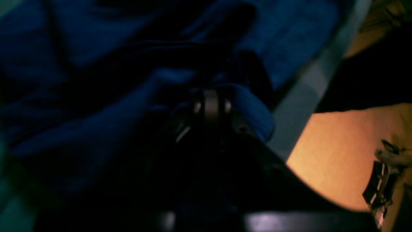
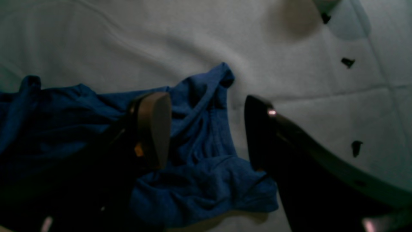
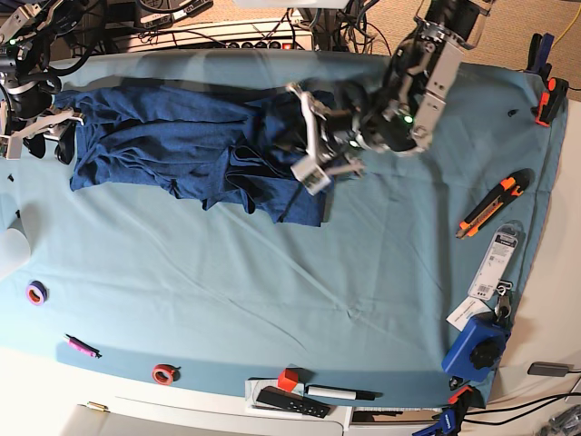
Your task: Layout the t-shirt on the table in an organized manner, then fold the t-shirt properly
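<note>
The t-shirt (image 3: 191,150) lies rumpled along the desk's (image 3: 272,272) far side. My left hand (image 3: 313,154) is clamped on its one end; my right hand (image 2: 206,129) gapes empty over the other.

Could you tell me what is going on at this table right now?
A two-armed robot is working on a dark blue t-shirt that lies crumpled, not yet spread flat, on the teal-covered table. The left pincer is shut on a bunch of the shirt's fabric near one end. At the other end, the right pincer stands open over a rumpled edge of the shirt, holding nothing. No fold has been made yet.
</note>
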`<state>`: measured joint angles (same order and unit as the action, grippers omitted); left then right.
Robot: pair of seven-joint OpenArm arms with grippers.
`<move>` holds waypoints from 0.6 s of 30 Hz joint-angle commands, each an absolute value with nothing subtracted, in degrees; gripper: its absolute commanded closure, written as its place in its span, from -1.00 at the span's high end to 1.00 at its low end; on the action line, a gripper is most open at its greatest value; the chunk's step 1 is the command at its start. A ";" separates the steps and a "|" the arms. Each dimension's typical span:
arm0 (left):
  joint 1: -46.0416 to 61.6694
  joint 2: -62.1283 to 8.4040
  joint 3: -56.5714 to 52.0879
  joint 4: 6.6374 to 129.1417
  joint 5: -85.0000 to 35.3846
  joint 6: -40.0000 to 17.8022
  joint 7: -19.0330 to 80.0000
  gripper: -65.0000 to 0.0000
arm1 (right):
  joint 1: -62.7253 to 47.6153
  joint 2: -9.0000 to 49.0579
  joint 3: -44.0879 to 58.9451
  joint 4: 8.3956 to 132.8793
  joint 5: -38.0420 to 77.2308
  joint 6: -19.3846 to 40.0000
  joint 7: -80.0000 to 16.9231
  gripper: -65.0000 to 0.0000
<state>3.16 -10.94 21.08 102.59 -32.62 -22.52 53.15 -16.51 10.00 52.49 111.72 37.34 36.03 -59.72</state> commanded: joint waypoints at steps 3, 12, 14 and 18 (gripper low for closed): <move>2.37 -9.13 22.63 103.68 -33.69 -22.92 52.73 -1.00 | -16.34 10.94 52.82 112.66 38.13 36.12 -58.08 0.08; 1.15 -8.75 23.03 108.68 -34.28 -29.78 53.95 -1.00 | -16.34 10.94 52.82 112.66 38.11 36.12 -58.26 0.08; 0.73 -8.75 19.59 111.83 -34.24 -27.55 54.81 -1.00 | -16.34 10.94 52.82 112.66 38.09 36.12 -58.33 0.08; 0.82 -8.93 11.57 114.32 -32.16 -25.85 55.51 -0.52 | -16.34 10.94 52.82 112.66 38.11 36.12 -58.30 0.08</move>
<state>1.34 -8.97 11.46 113.56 -31.20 -25.65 56.51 -16.51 10.00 52.49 111.72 37.34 36.03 -59.77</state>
